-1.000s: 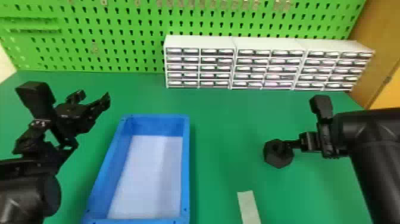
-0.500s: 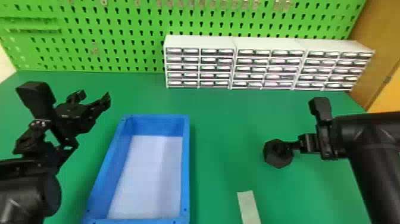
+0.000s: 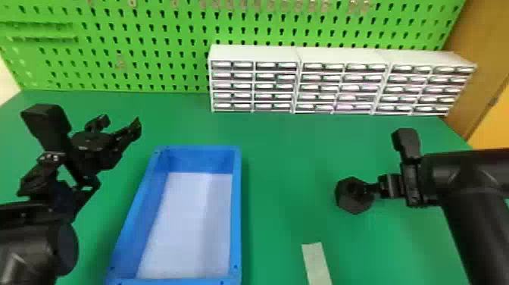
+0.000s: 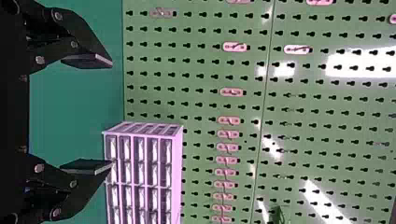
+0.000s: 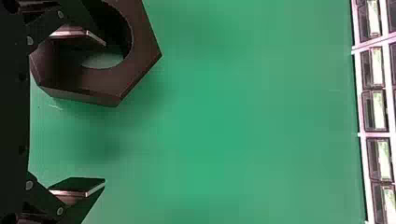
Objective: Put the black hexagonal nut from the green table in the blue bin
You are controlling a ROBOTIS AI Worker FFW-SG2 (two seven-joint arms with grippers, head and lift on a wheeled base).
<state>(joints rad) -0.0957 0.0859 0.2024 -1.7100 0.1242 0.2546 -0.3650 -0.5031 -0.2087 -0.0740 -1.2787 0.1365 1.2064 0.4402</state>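
Observation:
The black hexagonal nut (image 3: 346,202) lies on the green table (image 3: 288,170), right of the blue bin (image 3: 236,212). My right gripper (image 3: 373,189) is at the nut's right side in the head view. In the right wrist view, my right gripper (image 5: 105,112) stands open, one finger over the hole of the nut (image 5: 135,60) and the other outside it above the green surface. My left gripper (image 3: 121,121) is parked at the left of the bin; in the left wrist view, the left gripper (image 4: 112,114) is open with nothing between its fingers.
White drawer cabinets (image 3: 341,83) stand along the back of the table, before a green pegboard (image 3: 151,49). A pale strip (image 3: 316,263) lies on the table near the front, between bin and right arm. A brown panel (image 3: 481,68) rises at the right.
The right arm has lowered slightly beside the nut. The nut, the bin and the left arm look unmoved.

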